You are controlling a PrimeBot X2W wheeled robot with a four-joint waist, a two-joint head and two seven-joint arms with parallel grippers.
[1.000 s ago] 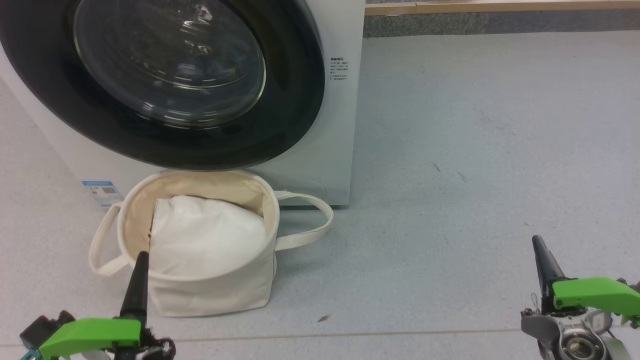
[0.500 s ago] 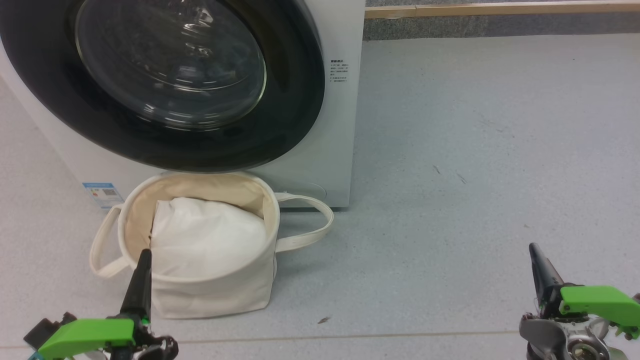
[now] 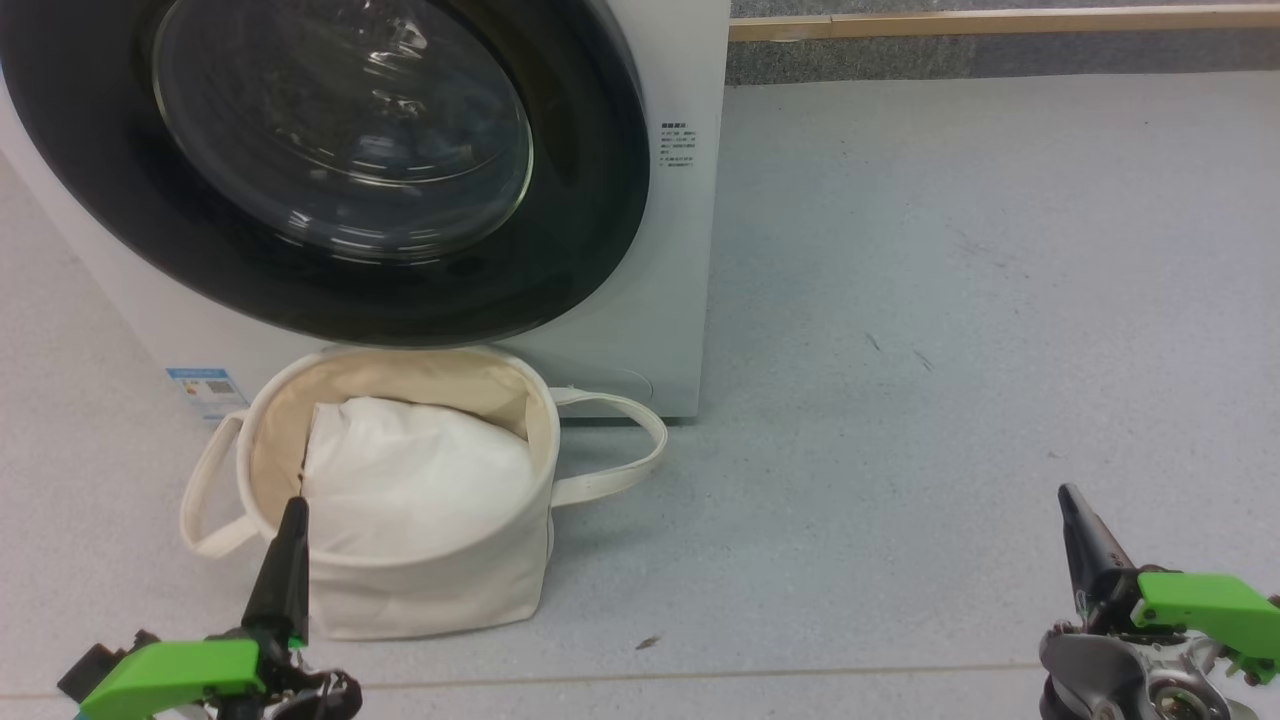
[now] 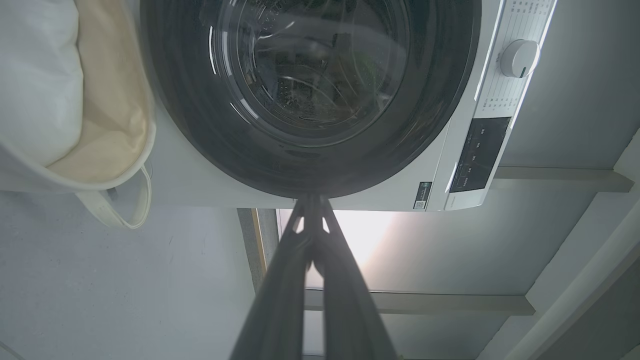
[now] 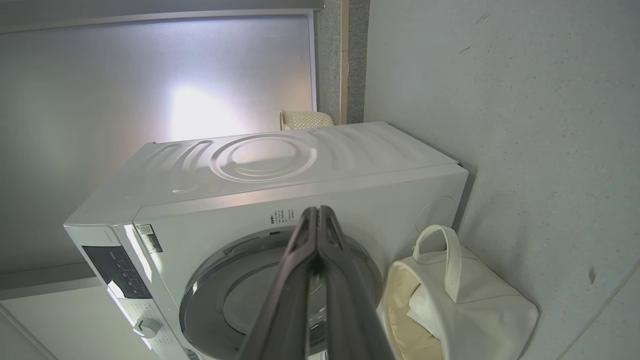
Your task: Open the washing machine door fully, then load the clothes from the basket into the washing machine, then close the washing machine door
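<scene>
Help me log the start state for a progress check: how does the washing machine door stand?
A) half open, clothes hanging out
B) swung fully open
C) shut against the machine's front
C: the washing machine door lies flush on the washing machine, with no gap showing around its black rim.

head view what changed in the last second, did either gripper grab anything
The right gripper sank slightly toward the view's lower right; the whole picture also slid down a touch, so the camera moved. Nothing was grasped or released. It and the left gripper stay shut and empty, the large round black-rimmed glass washing machine door stays closed, and the round cream canvas basket keeps its plain white bundle.
</scene>
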